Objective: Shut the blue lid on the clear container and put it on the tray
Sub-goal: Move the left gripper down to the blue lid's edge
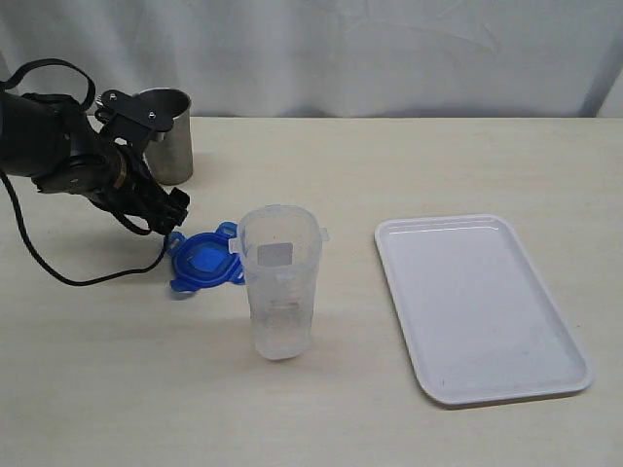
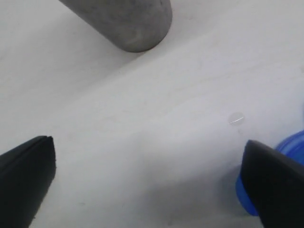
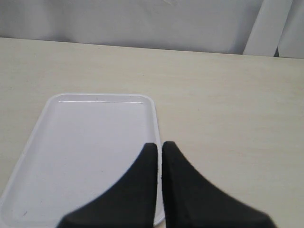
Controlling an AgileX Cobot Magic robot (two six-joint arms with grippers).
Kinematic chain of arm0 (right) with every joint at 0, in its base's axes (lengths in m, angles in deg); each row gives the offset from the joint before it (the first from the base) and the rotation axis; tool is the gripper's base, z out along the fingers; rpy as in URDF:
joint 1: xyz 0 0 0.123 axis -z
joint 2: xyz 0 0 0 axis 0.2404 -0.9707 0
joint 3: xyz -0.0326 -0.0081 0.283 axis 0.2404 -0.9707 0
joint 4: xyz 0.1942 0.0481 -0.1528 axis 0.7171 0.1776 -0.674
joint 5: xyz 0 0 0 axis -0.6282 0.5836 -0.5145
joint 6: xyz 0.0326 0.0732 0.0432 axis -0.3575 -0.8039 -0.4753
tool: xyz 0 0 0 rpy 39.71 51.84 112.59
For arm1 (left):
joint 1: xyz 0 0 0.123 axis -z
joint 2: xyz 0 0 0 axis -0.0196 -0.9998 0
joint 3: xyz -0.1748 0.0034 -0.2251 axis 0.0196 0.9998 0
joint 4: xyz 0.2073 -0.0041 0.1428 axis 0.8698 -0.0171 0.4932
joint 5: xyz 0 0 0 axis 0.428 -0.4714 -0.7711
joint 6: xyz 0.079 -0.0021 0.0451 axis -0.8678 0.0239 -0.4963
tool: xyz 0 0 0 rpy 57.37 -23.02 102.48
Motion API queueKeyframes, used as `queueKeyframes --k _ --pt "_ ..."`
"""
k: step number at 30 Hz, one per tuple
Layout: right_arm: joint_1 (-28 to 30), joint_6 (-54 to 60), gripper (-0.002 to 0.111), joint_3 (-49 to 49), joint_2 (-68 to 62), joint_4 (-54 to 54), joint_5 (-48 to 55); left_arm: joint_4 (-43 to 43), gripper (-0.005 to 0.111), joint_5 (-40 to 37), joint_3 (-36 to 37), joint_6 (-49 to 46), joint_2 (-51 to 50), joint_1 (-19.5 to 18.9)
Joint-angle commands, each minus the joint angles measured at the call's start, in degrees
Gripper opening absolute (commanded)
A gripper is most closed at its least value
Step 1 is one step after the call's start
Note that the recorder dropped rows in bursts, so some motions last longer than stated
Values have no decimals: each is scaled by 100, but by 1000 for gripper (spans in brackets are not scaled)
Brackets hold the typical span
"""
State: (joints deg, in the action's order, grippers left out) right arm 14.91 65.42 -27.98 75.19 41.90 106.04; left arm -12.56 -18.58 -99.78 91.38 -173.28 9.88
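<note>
1. The left claw is low over the worktop on the left side, its jaws spread wide with nothing between them.
2. In the left wrist view the same claw shows two dark fingers far apart over bare worktop, and one finger is just beside the edge of the blue lid.
3. The blue lid lies flat on the worktop, off the container, with its snap flaps sticking outward. It is directly right of and nearer than the left claw.
4. The clear container stands upright and open-topped near the middle of the worktop, just right of the lid. A whitish label patch faces the camera. Whether the lid's right flap touches the container cannot be told.
5. The tray lies flat to the right of the container, apart from it.
6. The right claw appears only in its own wrist view. Its fingers are close together and grip nothing, and it hangs above the rim of the tray.
7. A steel cup stands at the far left of the worktop, behind the left arm. It is also visible in the left wrist view.
8. A black cable loops from the left arm down across the worktop.
</note>
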Motion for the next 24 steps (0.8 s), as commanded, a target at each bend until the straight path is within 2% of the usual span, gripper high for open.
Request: queueKeyframes --k 1,9,11,13,16,18,24 --pt "20 46 4 -10 26 10 -8 21 105 135 -44 51 37 19" --pt "20 46 4 -10 26 10 -8 -88 105 169 -44 202 37 19" --pt "20 46 4 -10 26 10 -8 -76 100 216 -44 202 37 19" --pt "20 46 4 -10 26 10 -8 -68 89 275 -44 202 37 19" --pt "20 46 4 -10 26 10 -8 -68 64 347 -44 159 37 19" --pt "20 46 4 -10 26 10 -8 -68 53 372 -44 159 37 19" --pt "20 46 4 -10 26 10 -8 -70 37 341 -44 159 37 19"
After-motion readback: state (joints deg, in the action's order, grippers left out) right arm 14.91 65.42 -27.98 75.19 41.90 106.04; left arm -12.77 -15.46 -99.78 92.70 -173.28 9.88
